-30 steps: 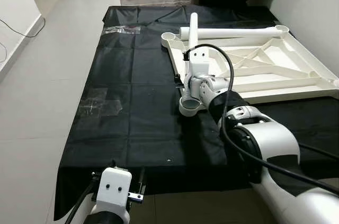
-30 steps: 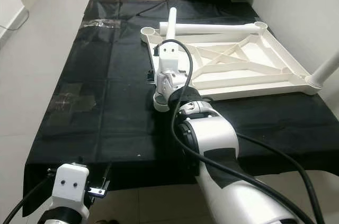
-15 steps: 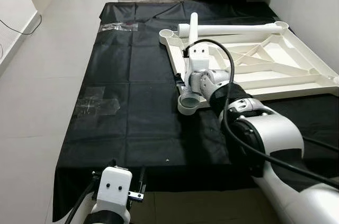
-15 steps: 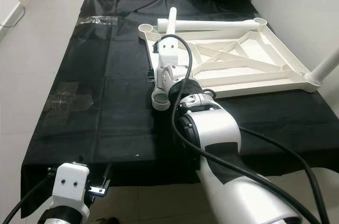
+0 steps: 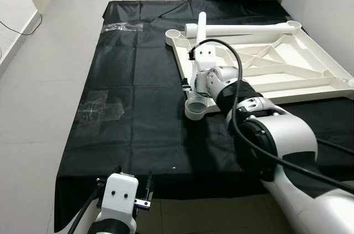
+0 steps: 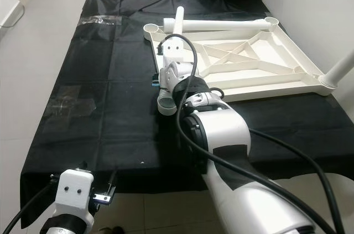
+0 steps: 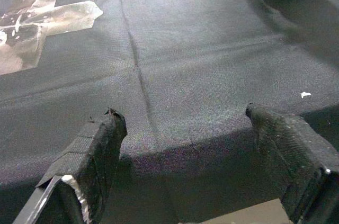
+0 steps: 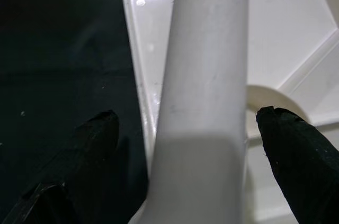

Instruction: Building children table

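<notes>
The white tabletop [image 5: 287, 62] lies upside down on the black cloth [image 5: 138, 95], ribbed underside up, with round leg sockets at its corners. One socket at the near left corner [image 8: 267, 110] stands empty below the held leg. A second white leg [image 5: 243, 28] lies along the far rim of the tabletop.

The right gripper [image 8: 204, 144] reaches over the near left edge of the tabletop. A white tubular table leg [image 8: 204, 75] runs between its fingers [image 8: 288, 144]; the fingers stand well apart on either side of the tube, and contact with it cannot be confirmed. In the head views the leg's wide open end [image 5: 196, 107] is over the near left corner socket, and its other end [image 5: 201, 24] points to the far side of the tabletop.

The left gripper [image 7: 198, 160] hangs low at the near edge of the cloth, fingers spread wide, holding nothing. Its wrist view shows clear tape patches [image 7: 37, 28] on the cloth and a small white speck [image 7: 305, 95].

Compared with one second ago, the leg's open end sits slightly nearer the tabletop's edge, and the right wrist has rotated; the head camera has also shifted.
</notes>
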`<state>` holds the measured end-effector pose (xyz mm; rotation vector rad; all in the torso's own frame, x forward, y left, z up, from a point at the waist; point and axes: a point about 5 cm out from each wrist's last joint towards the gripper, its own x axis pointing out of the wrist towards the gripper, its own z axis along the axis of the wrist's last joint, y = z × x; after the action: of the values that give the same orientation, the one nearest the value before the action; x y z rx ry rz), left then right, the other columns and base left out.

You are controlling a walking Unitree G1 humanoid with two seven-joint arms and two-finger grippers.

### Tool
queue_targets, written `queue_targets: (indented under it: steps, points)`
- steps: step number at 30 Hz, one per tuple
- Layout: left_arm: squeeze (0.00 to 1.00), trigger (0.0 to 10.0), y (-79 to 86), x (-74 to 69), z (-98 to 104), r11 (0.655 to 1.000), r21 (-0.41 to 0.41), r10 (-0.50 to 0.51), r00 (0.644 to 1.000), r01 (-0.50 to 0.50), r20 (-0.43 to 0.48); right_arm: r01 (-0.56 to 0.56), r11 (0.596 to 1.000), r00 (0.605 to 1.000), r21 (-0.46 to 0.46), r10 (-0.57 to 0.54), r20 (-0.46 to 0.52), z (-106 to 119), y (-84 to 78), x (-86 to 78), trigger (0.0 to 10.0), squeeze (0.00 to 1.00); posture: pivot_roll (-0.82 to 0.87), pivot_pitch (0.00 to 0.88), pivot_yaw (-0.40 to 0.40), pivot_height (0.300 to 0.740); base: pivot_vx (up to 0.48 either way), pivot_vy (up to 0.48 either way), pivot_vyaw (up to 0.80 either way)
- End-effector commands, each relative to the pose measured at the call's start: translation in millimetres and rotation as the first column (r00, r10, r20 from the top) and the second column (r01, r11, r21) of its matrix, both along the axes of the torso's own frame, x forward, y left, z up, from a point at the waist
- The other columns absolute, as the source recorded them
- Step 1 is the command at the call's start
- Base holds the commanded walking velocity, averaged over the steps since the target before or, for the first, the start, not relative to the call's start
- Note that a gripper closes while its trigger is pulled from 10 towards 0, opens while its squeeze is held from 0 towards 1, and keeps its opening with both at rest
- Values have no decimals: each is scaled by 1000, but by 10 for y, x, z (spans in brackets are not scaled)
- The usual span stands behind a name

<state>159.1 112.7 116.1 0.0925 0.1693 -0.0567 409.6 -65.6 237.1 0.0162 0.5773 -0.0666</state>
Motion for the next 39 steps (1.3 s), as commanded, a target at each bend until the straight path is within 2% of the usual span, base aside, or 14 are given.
queue_targets:
  steps: [1, 17, 18, 23, 32, 33, 34, 36, 39]
  points:
    - [0, 10000, -133, -32, -44, 999, -33, -29, 999, 28, -24, -7, 1000, 1000, 13, 7, -20, -3, 50, -18, 10000, 0, -21, 168, -64, 740, 0, 0, 0]
    - [0, 10000, -150, -63, -36, 999, -44, -17, 999, 16, -28, -43, 999, 995, -30, 40, -90, -102, 146, -82, 9804, 0, -18, 192, -84, 740, 0, 0, 0]
    - [0, 10000, -151, -66, -32, 999, -46, -17, 999, 16, -28, -35, 999, 995, -33, 32, -98, -103, 139, -86, 0, 0, -20, 196, -83, 740, 0, 0, 0]
    - [0, 10000, -152, -67, -34, 999, -48, -17, 999, 15, -29, -59, 994, 994, -87, 50, -98, -79, 76, -75, 0, 0, -20, 196, -83, 740, 0, 0, 0]
    - [0, 10000, -146, -57, -35, 999, -46, -15, 999, 14, -28, -77, 990, 994, -116, 68, -81, -46, 10, -50, 0, 0, -16, 197, -81, 740, 0, 0, 0]
    - [0, 10000, -144, -57, -36, 999, -46, -15, 999, 13, -29, -79, 991, 995, -106, 72, -74, -40, 4, -44, 0, 0, -16, 197, -81, 740, 0, 0, 0]
    - [0, 10000, -137, -55, -39, 999, -43, -14, 999, 13, -29, -61, 998, 997, -13, 61, -50, 2, 24, -27, 0, 0, -10, 194, -80, 740, 0, 0, 0]
    - [0, 10000, -129, -52, -43, 999, -41, -14, 999, 13, -29, -63, 994, 998, 93, 63, 3, 103, 70, 1, 0, 0, -8, 193, -78, 740, 0, 0, 0]
    - [0, 10000, -121, -48, -45, 999, -38, -14, 999, 13, -28, -65, 989, 997, 133, 59, 48, 187, 82, 24, 0, 0, -5, 189, -73, 740, 0, 0, 0]
